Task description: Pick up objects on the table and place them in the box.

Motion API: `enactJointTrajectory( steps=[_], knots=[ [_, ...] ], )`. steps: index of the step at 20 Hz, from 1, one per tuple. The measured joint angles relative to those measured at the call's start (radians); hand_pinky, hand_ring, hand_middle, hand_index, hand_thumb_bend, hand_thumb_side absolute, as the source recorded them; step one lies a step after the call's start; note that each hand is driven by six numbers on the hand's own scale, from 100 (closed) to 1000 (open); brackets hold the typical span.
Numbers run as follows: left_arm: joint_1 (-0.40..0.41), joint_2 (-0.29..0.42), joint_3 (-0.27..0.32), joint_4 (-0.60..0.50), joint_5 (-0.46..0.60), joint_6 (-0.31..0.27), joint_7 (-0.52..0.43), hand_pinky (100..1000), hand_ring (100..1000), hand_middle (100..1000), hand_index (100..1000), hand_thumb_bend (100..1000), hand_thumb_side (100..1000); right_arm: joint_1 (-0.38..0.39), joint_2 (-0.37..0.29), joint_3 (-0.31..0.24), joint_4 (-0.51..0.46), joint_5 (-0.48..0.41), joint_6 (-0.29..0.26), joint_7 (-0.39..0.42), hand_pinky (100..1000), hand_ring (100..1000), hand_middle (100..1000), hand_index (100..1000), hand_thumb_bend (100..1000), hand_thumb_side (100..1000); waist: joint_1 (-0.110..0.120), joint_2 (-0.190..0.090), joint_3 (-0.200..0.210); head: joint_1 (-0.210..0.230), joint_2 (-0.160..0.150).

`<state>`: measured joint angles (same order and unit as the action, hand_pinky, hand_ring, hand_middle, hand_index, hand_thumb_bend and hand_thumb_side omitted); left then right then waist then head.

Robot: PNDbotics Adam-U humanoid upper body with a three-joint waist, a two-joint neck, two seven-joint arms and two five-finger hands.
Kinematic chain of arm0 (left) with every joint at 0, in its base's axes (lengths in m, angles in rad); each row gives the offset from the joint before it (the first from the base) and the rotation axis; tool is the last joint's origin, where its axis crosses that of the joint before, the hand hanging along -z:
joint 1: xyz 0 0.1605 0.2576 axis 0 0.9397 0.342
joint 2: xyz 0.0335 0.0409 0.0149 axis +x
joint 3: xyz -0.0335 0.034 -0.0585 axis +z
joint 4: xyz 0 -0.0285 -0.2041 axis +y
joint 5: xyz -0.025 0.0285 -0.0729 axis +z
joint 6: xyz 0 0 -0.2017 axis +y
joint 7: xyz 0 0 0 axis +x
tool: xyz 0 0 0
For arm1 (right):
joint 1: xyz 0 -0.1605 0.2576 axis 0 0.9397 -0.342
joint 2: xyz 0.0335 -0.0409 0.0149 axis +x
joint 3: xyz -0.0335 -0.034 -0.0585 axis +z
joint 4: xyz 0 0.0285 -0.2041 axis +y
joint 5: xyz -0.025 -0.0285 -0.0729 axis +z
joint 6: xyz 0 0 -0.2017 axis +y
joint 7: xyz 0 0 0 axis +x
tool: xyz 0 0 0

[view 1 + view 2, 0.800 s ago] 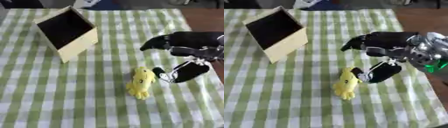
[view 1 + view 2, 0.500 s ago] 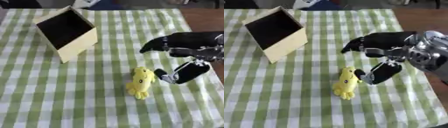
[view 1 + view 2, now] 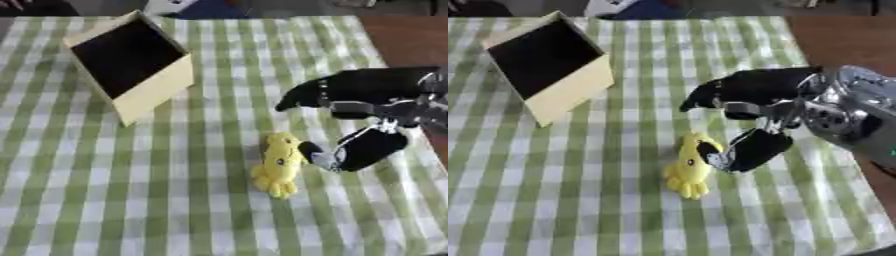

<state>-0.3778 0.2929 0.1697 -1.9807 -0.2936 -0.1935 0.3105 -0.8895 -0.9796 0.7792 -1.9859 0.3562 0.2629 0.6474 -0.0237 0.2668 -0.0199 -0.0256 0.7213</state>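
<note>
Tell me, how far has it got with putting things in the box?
Nothing looks done: the box shows only a dark inside. In hand: the right hand is open beside the yellow toy, thumb at its side, fingers above, not gripping. Left: grasping, lifting, carrying it to the box.

A green-and-white checked tablecloth point(image 3: 105, 190) covers the table, with bare brown tabletop point(image 3: 407, 37) at its right edge
</note>
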Motion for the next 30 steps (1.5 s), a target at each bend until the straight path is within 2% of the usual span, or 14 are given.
enactJointTrajectory(
  steps=[4, 10, 11, 13, 22, 24, 25, 27, 30],
  knots=[
    [0.0, 0.0, 0.0, 0.0, 0.002, 0.0, 0.0, 458, 539, 630, 841, 107, 798, 0.0, 0.01, 0.021, 0.0, 0.008, 0.024, 0.017, 979, 972, 935, 1000, 100, 440, 0.001, 0.005, 0.003, -0.005, 0.0],
    [0.0, 0.0, 0.0, 0.0, 0.005, 0.0, 0.0, 458, 538, 629, 841, 101, 797, -0.002, 0.015, 0.045, 0.0, 0.043, 0.034, 0.062, 978, 967, 932, 1000, 100, 664, 0.002, 0.011, 0.008, -0.008, 0.0],
    [0.0, 0.0, 0.0, 0.0, 0.006, 0.0, 0.0, 458, 538, 629, 841, 105, 793, -0.005, 0.015, 0.046, 0.0, 0.057, 0.03, 0.069, 975, 973, 936, 1000, 100, 737, 0.002, 0.012, 0.008, -0.008, 0.0],
    [0.0, 0.0, 0.0, 0.0, 0.008, 0.0, 0.0, 459, 538, 629, 841, 104, 793, -0.007, 0.015, 0.047, 0.0, 0.092, 0.018, 0.081, 972, 976, 938, 1000, 100, 784, 0.002, 0.015, 0.009, -0.008, 0.0],
    [-0.003, -0.001, 0.0, 0.0, 0.017, 0.0, -0.006, 459, 536, 627, 840, 100, 801, -0.013, 0.019, 0.053, 0.0, 0.253, -0.049, 0.125, 967, 990, 953, 1000, 100, 765, 0.012, 0.031, 0.013, -0.014, -0.001],
    [-0.005, -0.001, 0.0, 0.0, 0.021, 0.0, -0.009, 459, 536, 627, 841, 100, 801, -0.016, 0.023, 0.054, 0.0, 0.268, -0.053, 0.138, 969, 986, 949, 1000, 100, 681, 0.013, 0.036, 0.014, -0.015, -0.002],
    [-0.006, -0.001, 0.0, 0.0, 0.021, 0.0, -0.01, 459, 536, 626, 841, 100, 801, -0.016, 0.024, 0.054, 0.0, 0.271, -0.053, 0.144, 971, 982, 944, 1000, 100, 547, 0.014, 0.038, 0.014, -0.016, -0.002],
    [-0.009, -0.001, 0.0, 0.0, 0.022, 0.0, -0.011, 459, 536, 624, 841, 100, 801, -0.016, 0.024, 0.058, 0.0, 0.272, -0.049, 0.155, 972, 978, 941, 1000, 100, 407, 0.014, 0.042, 0.014, -0.017, -0.003],
    [-0.009, -0.001, 0.0, 0.0, 0.026, 0.0, -0.013, 459, 536, 623, 841, 100, 804, -0.016, 0.024, 0.059, 0.0, 0.266, -0.034, 0.166, 974, 967, 936, 1000, 100, 355, 0.016, 0.046, 0.014, -0.018, -0.004]
  ],
)
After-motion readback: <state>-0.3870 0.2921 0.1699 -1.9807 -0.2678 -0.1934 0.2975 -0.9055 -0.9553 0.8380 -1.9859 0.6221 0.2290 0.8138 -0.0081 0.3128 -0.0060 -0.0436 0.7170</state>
